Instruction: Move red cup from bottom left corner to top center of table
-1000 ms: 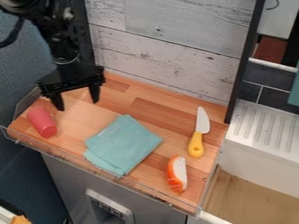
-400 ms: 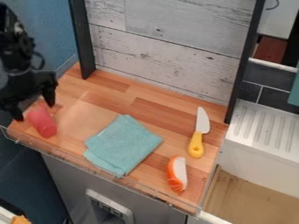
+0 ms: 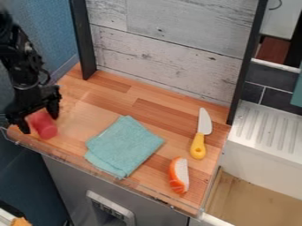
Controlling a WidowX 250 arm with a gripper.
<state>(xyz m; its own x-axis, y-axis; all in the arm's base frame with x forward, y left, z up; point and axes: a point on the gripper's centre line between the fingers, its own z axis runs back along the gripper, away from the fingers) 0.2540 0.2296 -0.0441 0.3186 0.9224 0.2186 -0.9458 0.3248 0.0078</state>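
Plainly, the pincer hangs released astride the red cup, marks on the grey panel too small to read

We can't see the upper end of the red cup, as the gripper covers it, & we can't tell if both fingers touch its sides. The arm gets cut off at the left edge, its upper part dark & blurred. Top edge crops the wall boards; right edge crops a teal thing (cloth, maybe, hard to say). The wood-bottomed bin runs off the bottom right, & an orange bit off the bottom left, too little of it to ID. Marks on the gray panel are too sm. for us.
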